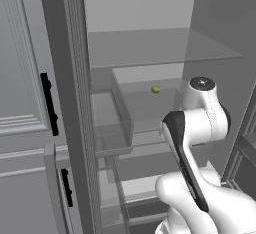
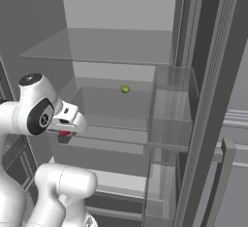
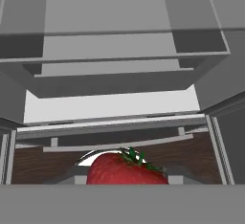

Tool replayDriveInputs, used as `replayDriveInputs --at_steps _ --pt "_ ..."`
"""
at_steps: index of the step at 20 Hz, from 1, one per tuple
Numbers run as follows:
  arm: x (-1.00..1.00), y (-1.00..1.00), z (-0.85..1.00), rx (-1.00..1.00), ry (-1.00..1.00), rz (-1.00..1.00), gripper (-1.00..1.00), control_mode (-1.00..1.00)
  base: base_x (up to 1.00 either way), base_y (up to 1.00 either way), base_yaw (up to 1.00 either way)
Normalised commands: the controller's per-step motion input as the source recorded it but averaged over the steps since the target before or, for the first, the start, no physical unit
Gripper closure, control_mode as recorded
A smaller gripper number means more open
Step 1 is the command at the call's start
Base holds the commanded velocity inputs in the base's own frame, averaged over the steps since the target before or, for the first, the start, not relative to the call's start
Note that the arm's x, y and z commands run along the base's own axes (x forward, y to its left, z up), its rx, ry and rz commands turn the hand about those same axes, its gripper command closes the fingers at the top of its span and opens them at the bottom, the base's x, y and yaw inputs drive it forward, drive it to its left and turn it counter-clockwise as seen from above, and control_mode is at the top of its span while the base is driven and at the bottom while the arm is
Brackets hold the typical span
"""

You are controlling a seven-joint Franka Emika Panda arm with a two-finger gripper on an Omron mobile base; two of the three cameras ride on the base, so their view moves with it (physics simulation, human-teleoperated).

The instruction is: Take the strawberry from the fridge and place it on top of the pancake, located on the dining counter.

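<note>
Hand view: strawberry (image 3: pixel 125 169) held in pincer (image 2: pixel 64 134).

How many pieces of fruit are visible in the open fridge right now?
2: a strawberry at the gripper, midway between the fridge's side walls, and a small yellow-green fruit at the back of the middle shelf. Others may be hidden.

Small yellow-green round fruit (image 1: pixel 156 89) sitting alone toward the middle of the left base frame, a bit above center. Panelled grey cabinet door (image 1: pixel 20 78) filling the left edge, with black handles (image 1: pixel 48 104) running vertically, one above another.
</note>
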Motion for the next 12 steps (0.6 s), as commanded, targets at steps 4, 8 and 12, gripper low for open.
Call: replayDriveInputs --at_steps 4,8,12 --pt "-0.11 0.00 0.00 0.00 -0.01 0.00 1.00 1.00 -0.45 0.00 0.00" --pt "0.00 0.00 0.00 0.00 0.00 0.00 1.00 1.00 -1.00 0.08 0.00" --pt "0.00 0.00 0.00 0.00 0.00 0.00 1.00 1.00 -1.00 0.22 0.07"
